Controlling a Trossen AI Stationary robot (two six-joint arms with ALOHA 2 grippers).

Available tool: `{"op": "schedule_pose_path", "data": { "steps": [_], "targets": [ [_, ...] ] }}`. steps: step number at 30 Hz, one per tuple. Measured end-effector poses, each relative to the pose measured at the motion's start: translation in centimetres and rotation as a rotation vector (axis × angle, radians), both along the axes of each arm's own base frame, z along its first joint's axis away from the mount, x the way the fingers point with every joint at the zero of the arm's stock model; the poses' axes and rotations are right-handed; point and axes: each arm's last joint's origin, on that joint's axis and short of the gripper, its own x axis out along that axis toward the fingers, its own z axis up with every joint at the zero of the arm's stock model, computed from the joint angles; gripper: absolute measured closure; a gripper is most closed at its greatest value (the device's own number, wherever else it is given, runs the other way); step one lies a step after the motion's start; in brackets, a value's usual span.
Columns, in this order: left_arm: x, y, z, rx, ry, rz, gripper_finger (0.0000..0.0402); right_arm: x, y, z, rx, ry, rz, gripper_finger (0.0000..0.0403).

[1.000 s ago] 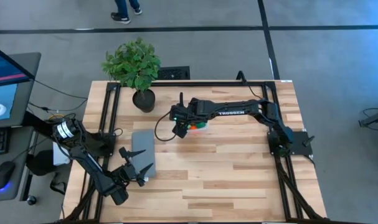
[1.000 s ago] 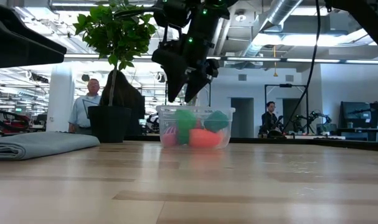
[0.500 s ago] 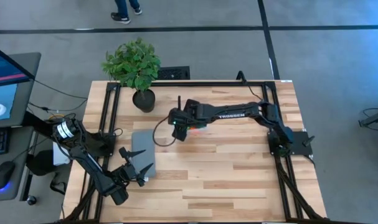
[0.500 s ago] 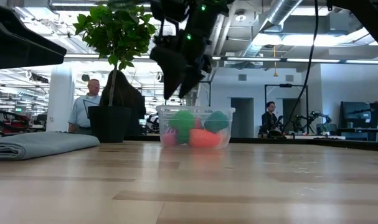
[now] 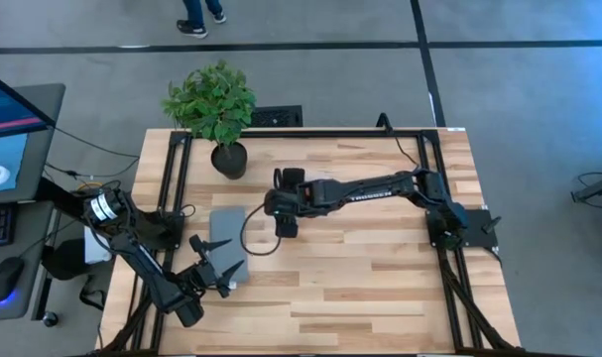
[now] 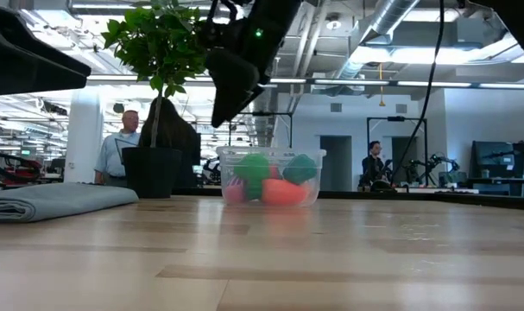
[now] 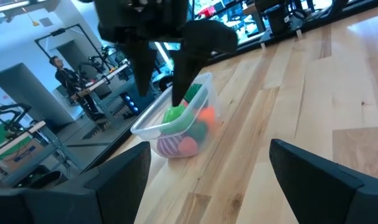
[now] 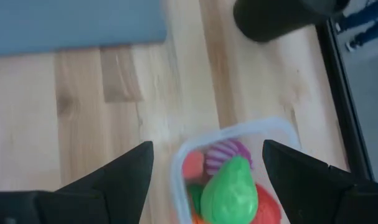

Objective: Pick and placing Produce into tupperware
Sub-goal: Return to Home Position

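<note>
One tupperware (image 6: 270,151), at least five pieces of produce (image 7: 175,114) inside.
Both grippers spread and empty: right gripper (image 5: 286,223) raised beside the tub, left gripper (image 5: 219,256) by one grey slab (image 5: 227,230).

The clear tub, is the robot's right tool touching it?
Apart. The low view shows the right arm's dark tool hanging higher than the clear plastic tub, background visible between them.
</note>
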Motion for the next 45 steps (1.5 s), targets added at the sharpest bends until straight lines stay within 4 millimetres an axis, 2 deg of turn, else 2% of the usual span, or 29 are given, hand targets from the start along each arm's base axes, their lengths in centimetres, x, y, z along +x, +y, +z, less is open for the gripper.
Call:
{"op": "schedule_pose_path", "data": {
  "steps": [6, 10, 14, 19, 22, 25, 28, 33, 38, 41, 45],
  "targets": [
    [0.3, -0.5, 0.5, 0.007, -0.023, -0.01, 0.0081, 0.7, 0.3, 1.1, 0.053, -0.102, 0.096, 0.0079],
    [0.9, -0.8, 0.9, 0.033, -0.018, -0.005, 0.0081, 0.8, 1.4, 3.2, 0.11, -0.208, 0.199, 0.0079],
    [1.5, -0.9, 1.4, 0.049, -0.014, 0.008, 0.0081, 0.3, 3.4, 5.7, 0.103, -0.308, 0.325, 0.0079],
    [1.8, -1.1, 1.7, 0.066, -0.023, 0.009, 0.0081, -2.0, 5.3, 9.3, 0.079, -0.35, 0.413, 0.0079],
    [1.9, -1.2, 1.9, 0.076, -0.05, 0.002, 0.0081, -3.7, 5.5, 11.4, 0.106, -0.364, 0.422, 0.0079],
    [1.8, -1.3, 2.0, 0.08, -0.059, -0.003, 0.0081, -5.7, 5.6, 12.3, 0.162, -0.443, 0.479, 0.0079],
    [1.8, -1.3, 2.0, 0.08, -0.063, -0.004, 0.0081, -8.3, 5.8, 11.7, 0.183, -0.568, 0.521, 0.0079],
    [1.7, -1.3, 2.2, 0.091, -0.059, -0.009, 0.0081, -13.6, 5.3, 8.6, 0.211, -0.794, 0.516, 0.0079],
    [1.8, -0.2, 4.0, 0.104, -0.05, 0.018, 0.0081, -18.5, 4.6, 6.0, 0.239, -0.947, 0.512, 0.0079],
    [2.1, 0.9, 5.5, 0.104, -0.049, 0.055, 0.0081, -20.3, 4.3, 5.0, 0.242, -0.973, 0.518, 0.0079],
    [2.6, 2.2, 6.9, 0.101, -0.053, 0.108, 0.0081, -21.3, 4.2, 3.9, 0.243, -0.951, 0.519, 0.0079]
  ]
}}
